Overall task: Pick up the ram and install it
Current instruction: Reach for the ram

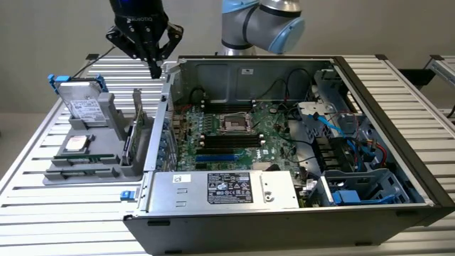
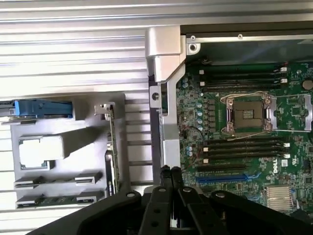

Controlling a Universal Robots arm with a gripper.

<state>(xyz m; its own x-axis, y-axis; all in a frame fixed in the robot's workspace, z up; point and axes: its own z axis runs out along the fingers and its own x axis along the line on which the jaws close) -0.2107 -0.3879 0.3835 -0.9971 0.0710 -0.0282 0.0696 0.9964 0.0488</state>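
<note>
**Exterior view.** My gripper (image 1: 154,68) hangs above the slatted table (image 1: 42,213), at the far corner of the open computer case (image 1: 165,101) on the exterior view's left, just outside the case wall. My two fingers meet at their tips. Nothing is clamped between them.

The ram (image 1: 87,158) lies flat in a slot of the grey holder (image 1: 108,109). The holder stands on the table beside the case, on the exterior view's left. The ram appears as a thin green strip in the part of the holder nearest the camera. It is well apart from my fingertips, which are beyond the far end of the holder and higher up.

In the same holder:
- A silver hard drive (image 1: 78,104) with blue side rails stands tilted at the far end.
- A square processor (image 1: 76,143) sits between the hard drive and the ram.
- A card (image 1: 135,133) stands on edge along the side facing the case.

Inside the case, the motherboard (image 1: 235,133) lies flat with its long black memory slots on either side of the processor socket (image 1: 235,124). The power supply (image 1: 227,188) sits at the near wall.

**Wrist view.** My gripper (image 2: 170,172) shows its fingertips (image 2: 165,172) pressed together and empty, over the gap between the holder (image 2: 83,139) and the case wall (image 2: 164,54). The ram (image 2: 61,199) rests in its slot in the holder, on the opposite side of my fingers from the motherboard (image 2: 195,117), and not touching them. The hard drive (image 2: 41,108) and the processor (image 2: 39,151) also sit in the holder.
</note>
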